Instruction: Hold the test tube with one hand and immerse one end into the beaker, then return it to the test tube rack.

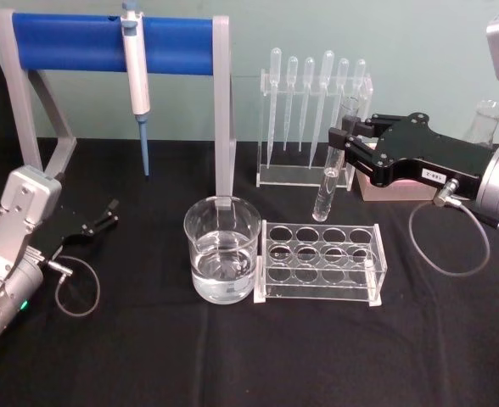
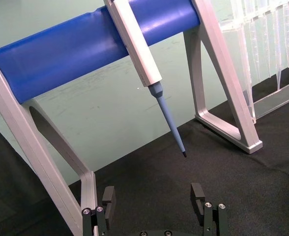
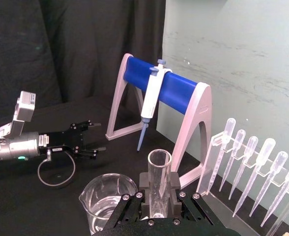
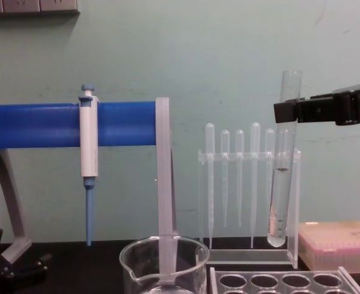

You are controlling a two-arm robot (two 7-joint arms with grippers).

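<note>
Hanging upright, the clear round-bottomed test tube [image 1: 324, 191] is clamped between fingers [image 1: 356, 158] of the right gripper [image 1: 345, 142].

The black table [image 1: 148, 356] carries a beaker [image 1: 222, 263], test tube rack [image 1: 320, 261], pipette rack [image 1: 300, 176], pipettor stand [image 1: 223, 110] and pink box [image 1: 394, 192].

Test tube [image 1: 326, 182]: clear glass, smooth, glossy. Beaker [image 1: 200, 254]: clear glass, glossy. Test tube rack [image 1: 317, 287]: transparent, probably acrylic plastic, polished. Right gripper [image 1: 343, 142]: matt black, hard finish. Table cover [image 1: 148, 365]: black cloth, matt. Stand frame [image 1: 224, 110]: grey, matt. Stand bar [image 1: 71, 47]: blue, satin sheen.
</note>
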